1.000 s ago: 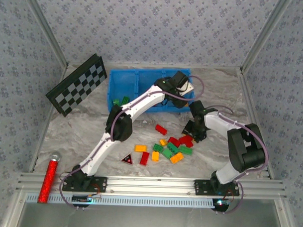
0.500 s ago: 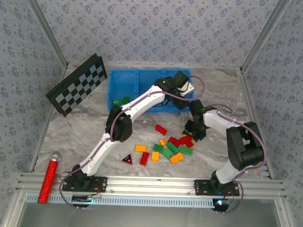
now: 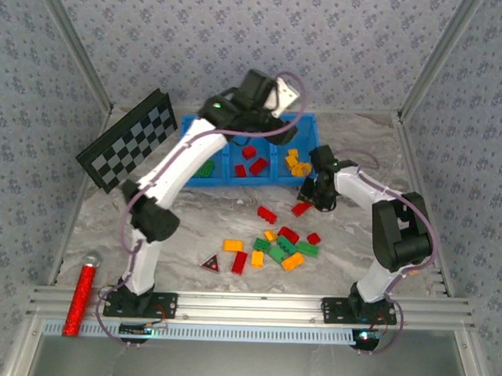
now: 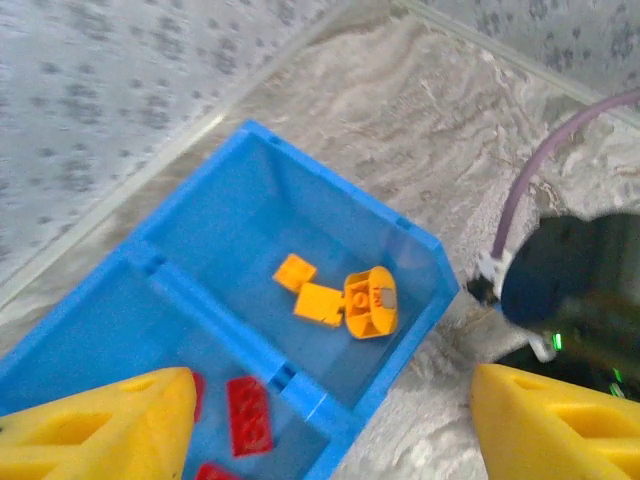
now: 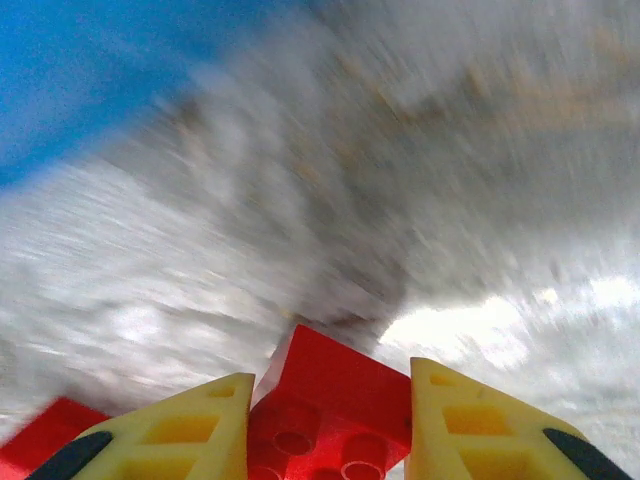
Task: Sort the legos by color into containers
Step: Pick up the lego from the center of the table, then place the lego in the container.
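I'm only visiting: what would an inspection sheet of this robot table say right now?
Surface: grey marbled table.
Job's things: blue bin holds green, red and orange bricks, one colour per compartment as far as visible; loose bricks lie mixed on the table.
Clutter: checkerboard, red glittery cylinder, dark triangle.
Grippers: left gripper open over the bin; right gripper shut on a red brick.
Cables: purple cables loop along both arms.
Surroundings: patterned walls, metal frame.

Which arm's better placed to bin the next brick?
Right. The right gripper grips a red brick just in front of the blue bin; the left gripper hangs open and empty above it.
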You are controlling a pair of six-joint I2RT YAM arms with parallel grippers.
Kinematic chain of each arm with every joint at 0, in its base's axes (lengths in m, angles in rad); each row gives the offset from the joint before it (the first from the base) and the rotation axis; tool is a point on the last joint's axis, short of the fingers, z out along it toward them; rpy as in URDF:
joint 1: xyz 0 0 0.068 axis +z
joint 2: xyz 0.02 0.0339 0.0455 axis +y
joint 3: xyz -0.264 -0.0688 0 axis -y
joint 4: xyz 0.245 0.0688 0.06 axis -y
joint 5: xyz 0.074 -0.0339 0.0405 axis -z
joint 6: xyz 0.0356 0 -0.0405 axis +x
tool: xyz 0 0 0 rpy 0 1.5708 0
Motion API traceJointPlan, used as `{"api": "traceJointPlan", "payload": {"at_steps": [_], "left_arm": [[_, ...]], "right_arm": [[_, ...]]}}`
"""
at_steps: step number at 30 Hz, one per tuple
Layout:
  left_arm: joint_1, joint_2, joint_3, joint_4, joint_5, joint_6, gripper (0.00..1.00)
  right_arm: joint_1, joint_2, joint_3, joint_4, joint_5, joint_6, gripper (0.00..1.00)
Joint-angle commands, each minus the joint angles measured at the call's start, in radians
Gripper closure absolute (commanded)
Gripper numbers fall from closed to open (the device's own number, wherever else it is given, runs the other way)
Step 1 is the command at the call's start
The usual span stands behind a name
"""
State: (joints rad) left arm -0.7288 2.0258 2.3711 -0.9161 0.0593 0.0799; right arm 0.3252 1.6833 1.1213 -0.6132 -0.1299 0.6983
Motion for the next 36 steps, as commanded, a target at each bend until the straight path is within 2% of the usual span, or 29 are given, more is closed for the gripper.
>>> {"api": "traceJointPlan", "payload": {"at_steps": [1,6,13,20,24,29,36], "left_arm": [[0.088,-0.161,-0.145,0.005,0.001,-0.05,0.25],[0.221,-0.376,-0.385,0.013,-0.039,-0.098,0.24],[0.381,-0.671,-0.722,0.059,-0.041,-0.129,0.21],[0.52,-0.839,-0.901,0.031,-0.005,-0.137,0.19],[0.565,-0.889,-0.959,0.011,0.008,-0.131,0.19],[0.606,-0.927,-1.015,0.014,0.032,-0.124,0.18],[0.62,-0.943,-1.063,0.031,0.056,-0.126,0.18]], "right_arm": [[-0.002,0.001,0.119,-0.009,0.041,-0.062,0.76],[0.023,0.054,0.313,-0.048,0.047,-0.142,0.76],[0.131,0.209,0.643,-0.071,0.127,-0.277,0.76],[0.265,0.475,0.997,-0.16,0.341,-0.496,0.76],[0.299,0.612,1.163,-0.242,0.405,-0.563,0.76],[0.32,0.7,1.239,-0.293,0.408,-0.583,0.75],[0.335,0.766,1.221,-0.327,0.389,-0.556,0.74]]}}
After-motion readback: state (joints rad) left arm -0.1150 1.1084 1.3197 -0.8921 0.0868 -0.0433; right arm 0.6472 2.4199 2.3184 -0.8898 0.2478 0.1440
